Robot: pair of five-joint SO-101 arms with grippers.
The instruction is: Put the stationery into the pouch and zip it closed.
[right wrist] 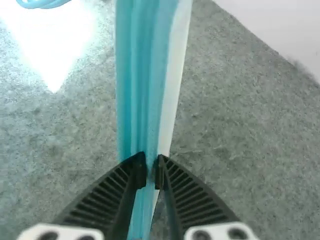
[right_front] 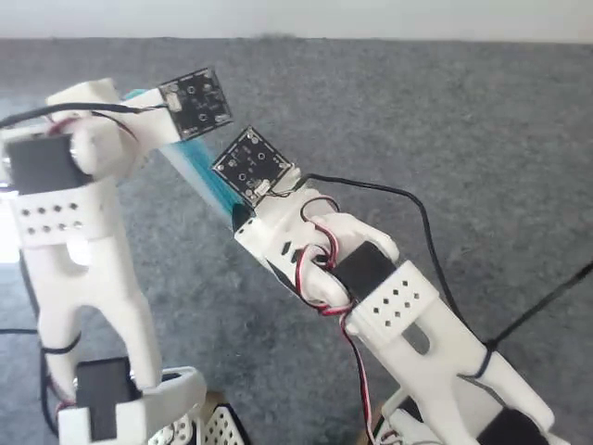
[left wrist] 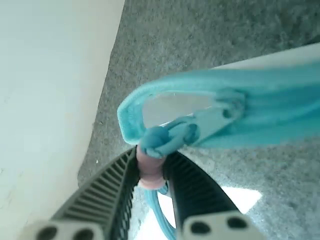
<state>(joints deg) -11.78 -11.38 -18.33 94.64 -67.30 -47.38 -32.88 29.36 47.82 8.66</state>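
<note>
Left wrist view: left claw [left wrist: 150, 159] clamped on pink-beaded teal zip pull [left wrist: 160, 140] of slim teal fabric pouch [left wrist: 270, 95]. Right claw [right wrist: 150, 165] pinches its opposite end, aloft over grey tabletop [right_front: 463, 120]. Judged: last stretch of zip remains.

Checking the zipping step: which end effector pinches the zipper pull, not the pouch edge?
The left end effector: it clamps the pink bead on the zipper pull; the right end effector grips the teal pouch by its edge.

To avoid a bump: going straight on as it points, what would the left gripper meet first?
Probably the zipper end of the teal fabric pouch, right beyond the pink pull tab that the left gripper pinches.
</note>
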